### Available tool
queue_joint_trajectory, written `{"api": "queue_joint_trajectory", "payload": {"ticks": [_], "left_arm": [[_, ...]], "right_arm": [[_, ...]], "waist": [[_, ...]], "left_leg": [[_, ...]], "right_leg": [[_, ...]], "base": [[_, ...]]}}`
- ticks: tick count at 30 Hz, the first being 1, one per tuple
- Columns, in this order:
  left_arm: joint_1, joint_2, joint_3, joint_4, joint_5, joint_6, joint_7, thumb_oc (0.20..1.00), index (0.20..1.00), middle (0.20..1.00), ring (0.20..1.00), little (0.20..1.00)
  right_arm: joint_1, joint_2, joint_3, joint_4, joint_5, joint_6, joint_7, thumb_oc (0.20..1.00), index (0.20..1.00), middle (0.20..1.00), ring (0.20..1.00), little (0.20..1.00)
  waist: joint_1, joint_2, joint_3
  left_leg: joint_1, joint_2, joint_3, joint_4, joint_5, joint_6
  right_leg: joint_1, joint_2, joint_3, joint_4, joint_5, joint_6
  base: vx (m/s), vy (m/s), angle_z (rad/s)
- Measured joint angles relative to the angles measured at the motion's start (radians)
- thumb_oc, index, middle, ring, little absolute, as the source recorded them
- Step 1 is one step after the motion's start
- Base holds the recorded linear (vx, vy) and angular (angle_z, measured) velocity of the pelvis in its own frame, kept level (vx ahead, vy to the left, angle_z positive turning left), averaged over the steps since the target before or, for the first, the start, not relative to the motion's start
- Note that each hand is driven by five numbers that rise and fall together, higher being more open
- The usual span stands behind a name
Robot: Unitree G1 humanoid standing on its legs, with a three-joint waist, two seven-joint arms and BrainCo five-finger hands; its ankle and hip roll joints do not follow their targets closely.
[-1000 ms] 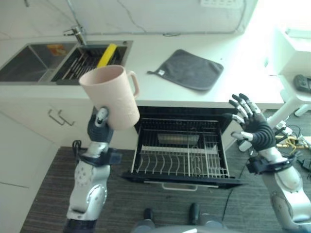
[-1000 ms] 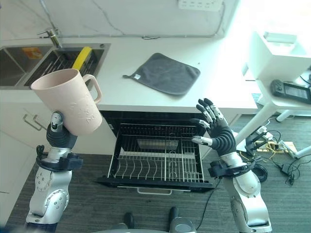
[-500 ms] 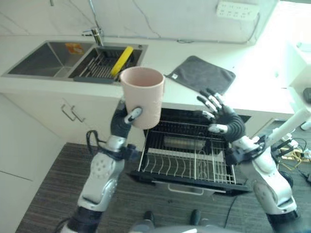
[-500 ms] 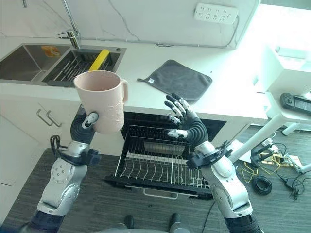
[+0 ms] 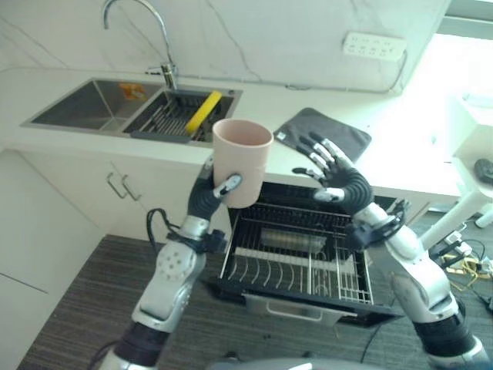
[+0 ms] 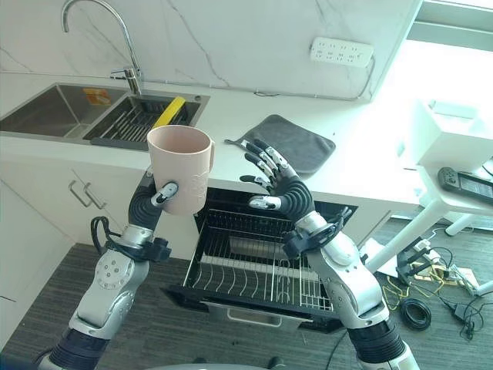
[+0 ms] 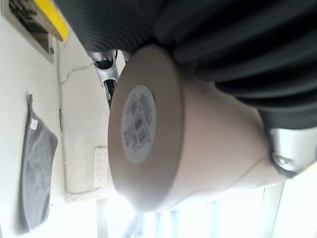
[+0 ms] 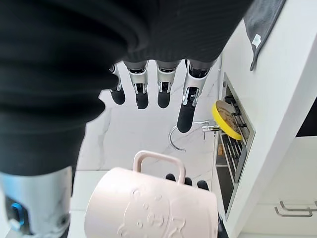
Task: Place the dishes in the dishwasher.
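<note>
A pale pink mug [image 5: 240,160] is held upright in the air by my left hand [image 5: 212,193], whose fingers curl round its lower body; its round base [image 7: 143,126] faces the left wrist view. My right hand [image 6: 282,190] hovers open just to the mug's right, fingers spread, a small gap from it; the right wrist view shows the mug's handle [image 8: 158,163] past its straight fingers [image 8: 186,106]. Below both hands the dishwasher's wire rack [image 5: 300,262] stands pulled out, with no dish lying in it.
A white counter [image 6: 362,166] runs behind, with a grey cloth [image 6: 296,142]. At the left, a sink [image 5: 85,112] with a tap, a drain rack and a yellow item [image 5: 202,110]. A white side table [image 6: 454,177] stands at the right.
The camera has shifted. My left hand brought the mug toward the middle and turned it upright. My right hand rose and moved left, close beside the mug.
</note>
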State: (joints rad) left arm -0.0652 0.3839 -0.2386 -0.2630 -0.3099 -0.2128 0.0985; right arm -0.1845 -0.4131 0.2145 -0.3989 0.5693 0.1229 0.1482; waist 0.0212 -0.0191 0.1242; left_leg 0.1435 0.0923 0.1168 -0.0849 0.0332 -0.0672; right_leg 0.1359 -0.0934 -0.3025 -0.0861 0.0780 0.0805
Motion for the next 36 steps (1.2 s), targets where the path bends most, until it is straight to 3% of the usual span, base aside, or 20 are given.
{"api": "queue_joint_trajectory", "payload": {"ticks": [6, 13, 36], "left_arm": [[-0.019, -0.016, -0.04, 0.0, 0.017, 0.012, 0.016, 0.2, 0.2, 0.2, 0.2, 0.2], [-0.059, 0.003, -0.057, 0.031, 0.133, 0.012, 0.052, 0.2, 0.2, 0.2, 0.2, 0.2], [-0.061, 0.01, -0.108, 0.033, 0.13, 0.015, -0.008, 0.2, 0.2, 0.2, 0.2, 0.2]], "right_arm": [[-0.009, 0.003, 0.034, 0.001, 0.0, 0.038, -0.015, 1.0, 1.0, 1.0, 1.0, 1.0], [-0.051, 0.003, 0.05, 0.001, -0.006, 0.041, -0.03, 1.0, 1.0, 1.0, 1.0, 1.0], [-0.114, 0.003, 0.053, 0.003, -0.079, 0.046, -0.049, 1.0, 1.0, 1.0, 1.0, 1.0]], "waist": [[0.014, -0.002, -0.002], [0.013, -0.004, -0.003], [0.015, -0.012, -0.01]], "left_leg": [[0.001, -0.001, 0.0, 0.0, 0.002, 0.003], [0.016, -0.001, 0.001, -0.001, 0.001, 0.004], [0.016, -0.003, 0.001, 0.0, 0.002, 0.005]], "right_leg": [[0.0, 0.0, 0.0, 0.0, 0.003, 0.0], [0.015, 0.0, 0.004, 0.0, 0.003, 0.0], [0.017, -0.001, 0.004, 0.0, 0.004, -0.001]], "base": [[0.0, 0.0, 0.0], [0.0, 0.0, 0.0], [0.0, 0.0, 0.0]]}}
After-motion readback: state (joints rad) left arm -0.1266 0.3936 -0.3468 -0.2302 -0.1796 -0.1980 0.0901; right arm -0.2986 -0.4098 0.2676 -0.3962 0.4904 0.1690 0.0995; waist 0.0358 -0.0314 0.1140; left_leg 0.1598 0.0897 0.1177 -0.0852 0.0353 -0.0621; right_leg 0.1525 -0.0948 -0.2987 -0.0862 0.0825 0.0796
